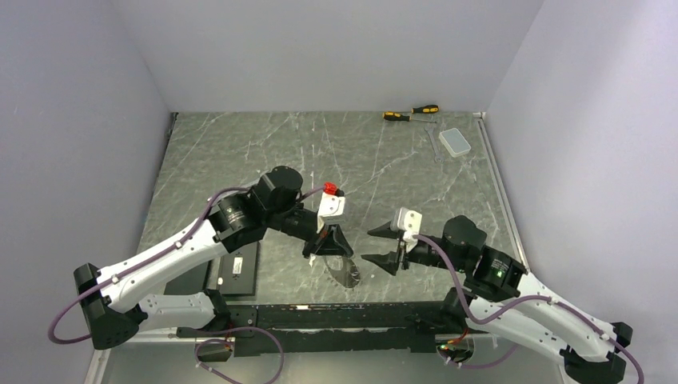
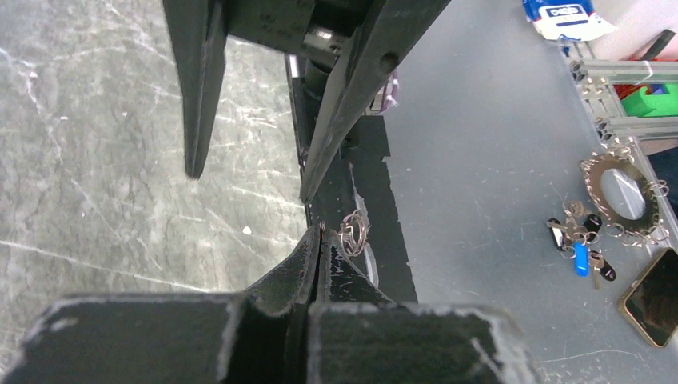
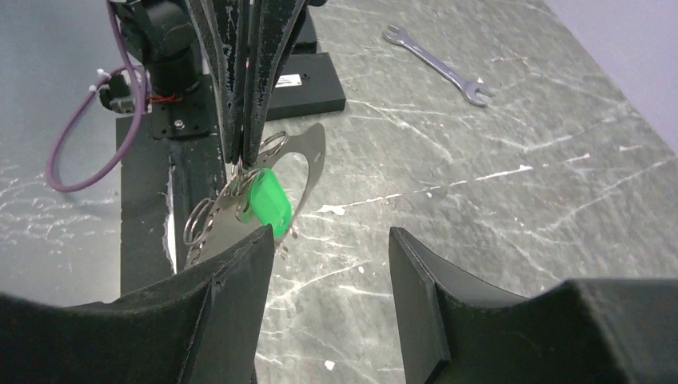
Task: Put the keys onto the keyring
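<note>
The keyring, a thin dark toothed plate ring with small wire loops on its rim, hangs tilted well above the marble near the table's front edge. My left gripper reaches in from the left and is shut on its rim; in the left wrist view my left gripper is pressed tight with a wire loop beside the tips. A green-headed key lies against the ring's face; whether it is threaded on I cannot tell. My right gripper stands open and empty, its left finger just under the key.
A silver wrench lies far right and a flat black box lies left of the ring. Screwdrivers and a clear box sit at the back right. Off the table lie another toothed ring with keys and a phone.
</note>
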